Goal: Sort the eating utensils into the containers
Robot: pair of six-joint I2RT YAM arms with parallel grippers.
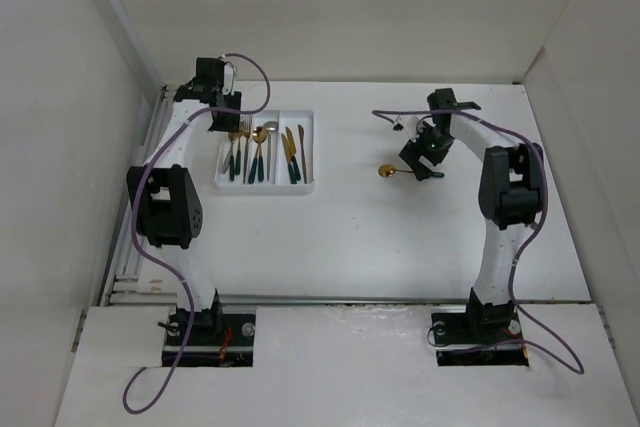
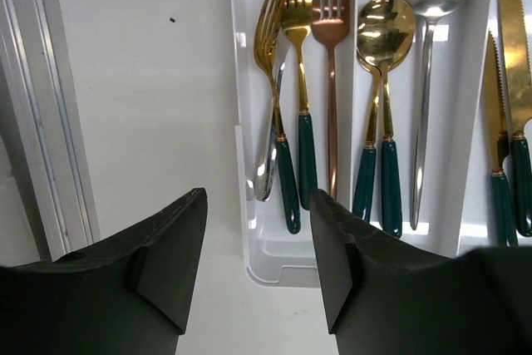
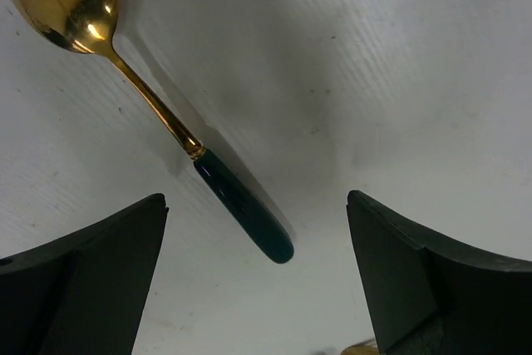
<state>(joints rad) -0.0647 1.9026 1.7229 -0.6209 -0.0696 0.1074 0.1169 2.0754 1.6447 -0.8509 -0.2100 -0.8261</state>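
Observation:
The white three-compartment tray (image 1: pixel 264 185) sits at the back left. In the left wrist view its left compartment holds forks (image 2: pixel 298 81), the middle one spoons (image 2: pixel 384 47) and the right one knives (image 2: pixel 513 81). Many have dark green handles. My left gripper (image 2: pixel 258 263) hovers open over the tray's back left corner, with nothing between its fingers. A gold spoon (image 3: pixel 158 118) with a green handle lies on the table (image 1: pixel 389 171). My right gripper (image 3: pixel 258 280) stands wide open just above it, the handle's end between the fingers and touching neither.
A metal rail (image 2: pixel 50 122) runs along the table's left edge, close to the left arm. White walls (image 1: pixel 60 97) enclose the table on three sides. Purple cables (image 1: pixel 258 72) loop from both arms.

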